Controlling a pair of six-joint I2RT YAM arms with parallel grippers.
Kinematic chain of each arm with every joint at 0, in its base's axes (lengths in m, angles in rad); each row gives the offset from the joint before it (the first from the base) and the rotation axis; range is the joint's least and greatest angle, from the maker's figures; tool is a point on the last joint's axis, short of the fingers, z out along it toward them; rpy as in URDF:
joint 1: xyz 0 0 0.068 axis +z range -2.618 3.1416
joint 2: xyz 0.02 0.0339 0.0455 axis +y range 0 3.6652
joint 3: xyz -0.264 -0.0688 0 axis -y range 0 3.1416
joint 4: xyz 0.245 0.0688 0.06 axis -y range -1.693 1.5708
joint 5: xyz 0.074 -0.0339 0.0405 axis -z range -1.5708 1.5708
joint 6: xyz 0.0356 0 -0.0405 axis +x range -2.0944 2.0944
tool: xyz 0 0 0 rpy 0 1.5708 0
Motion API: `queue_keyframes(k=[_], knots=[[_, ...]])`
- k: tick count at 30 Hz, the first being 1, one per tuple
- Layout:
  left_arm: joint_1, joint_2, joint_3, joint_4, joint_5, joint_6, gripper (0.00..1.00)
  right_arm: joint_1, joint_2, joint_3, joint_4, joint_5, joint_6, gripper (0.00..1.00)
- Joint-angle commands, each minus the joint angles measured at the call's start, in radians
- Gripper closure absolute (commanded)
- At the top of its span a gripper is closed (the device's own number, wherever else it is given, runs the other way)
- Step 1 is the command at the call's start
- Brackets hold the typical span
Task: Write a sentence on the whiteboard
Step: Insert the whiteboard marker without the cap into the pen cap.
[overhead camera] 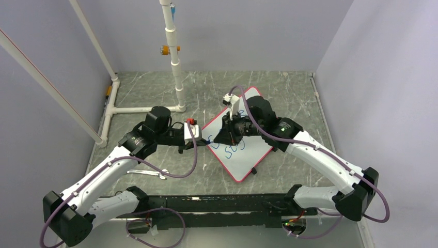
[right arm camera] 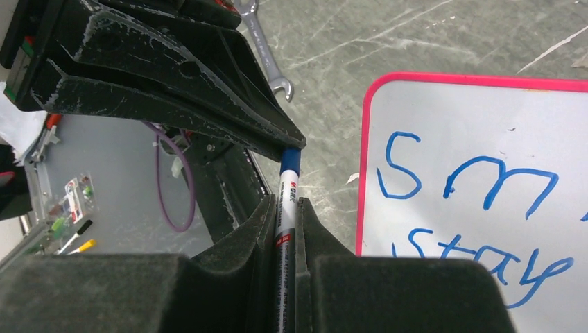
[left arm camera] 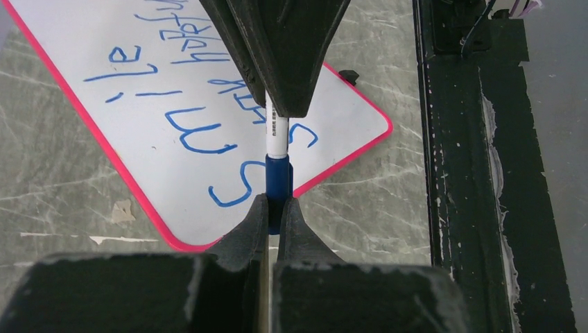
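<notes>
The whiteboard [overhead camera: 258, 147], white with a red rim, lies tilted on the table and also shows in the left wrist view [left arm camera: 76, 28] and the right wrist view [right arm camera: 485, 118]. The sentence [overhead camera: 232, 147] is blue handwriting; "Smile" and "stay" are readable [left arm camera: 201, 132] [right arm camera: 471, 187]. A white marker [right arm camera: 288, 201] hangs in the air over the board's left edge, between both grippers. My left gripper [left arm camera: 276, 205] is shut on its blue cap [left arm camera: 277, 180]. My right gripper [right arm camera: 287, 208] is shut on the marker's body [left arm camera: 277, 132]. The two grippers meet tip to tip [overhead camera: 214, 139].
A metal wrench [overhead camera: 147, 173] lies on the table left of the board, near the left arm, also in the right wrist view [right arm camera: 267, 48]. A white pipe frame [overhead camera: 175, 67] stands at the back left. A black rail [overhead camera: 217, 204] runs along the near edge.
</notes>
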Motion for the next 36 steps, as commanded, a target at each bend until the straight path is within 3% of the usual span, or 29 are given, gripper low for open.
queue_keyframes(k=[1, 22, 36], knots=[[-0.011, 0.001, 0.023, 0.056, 0.055, -0.010, 1.00, 0.054, 0.032, 0.075, 0.040, 0.041, -0.033, 1.00], [-0.009, -0.102, -0.039, 0.147, -0.064, -0.045, 1.00, 0.138, 0.124, 0.102, 0.129, 0.083, 0.098, 1.00], [-0.008, -0.160, -0.073, 0.200, -0.067, -0.054, 1.00, 0.212, 0.227, 0.106, 0.213, 0.087, 0.147, 1.00]])
